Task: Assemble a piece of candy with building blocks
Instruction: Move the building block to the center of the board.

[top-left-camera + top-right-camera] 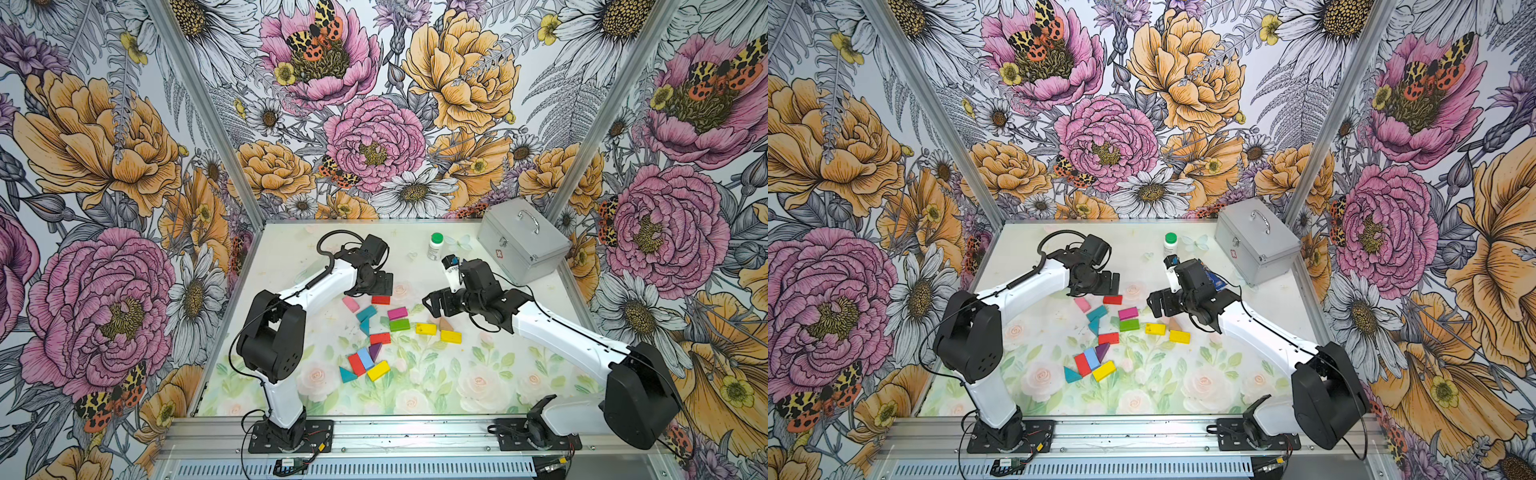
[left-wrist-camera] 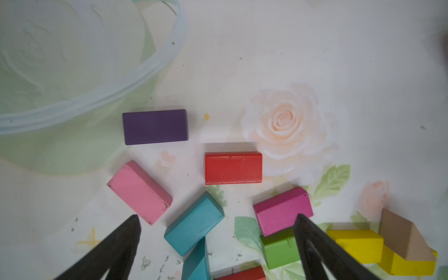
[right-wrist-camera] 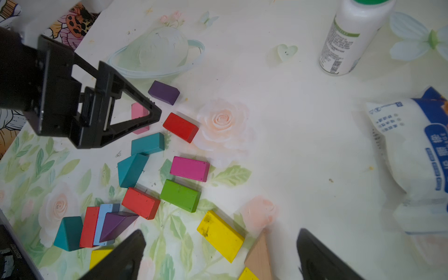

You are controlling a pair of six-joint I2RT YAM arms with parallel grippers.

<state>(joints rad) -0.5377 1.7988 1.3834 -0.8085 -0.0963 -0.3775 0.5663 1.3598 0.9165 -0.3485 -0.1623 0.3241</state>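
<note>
The building blocks lie loose on the flowered table in both top views. A pink block [image 1: 350,304], a red one [image 1: 380,300], a teal one [image 1: 366,312], a magenta one [image 1: 397,313] and a green one [image 1: 399,325] lie under and near my left gripper [image 1: 379,287]. It hangs open and empty over them. A purple block [image 2: 155,126] lies just beyond its fingertips [image 2: 135,225], hidden in the top views. My right gripper [image 1: 432,301] is open and empty above a yellow block [image 3: 220,235] and a tan triangle [image 3: 259,254]. Another cluster [image 1: 365,363] sits nearer the front.
A white bottle with a green cap [image 1: 435,246] stands at the back. Behind my right wrist lies a blue-and-white packet [image 3: 424,157]. In the back right corner sits a silver case [image 1: 521,245]. Flowered walls close in the left, back and right sides.
</note>
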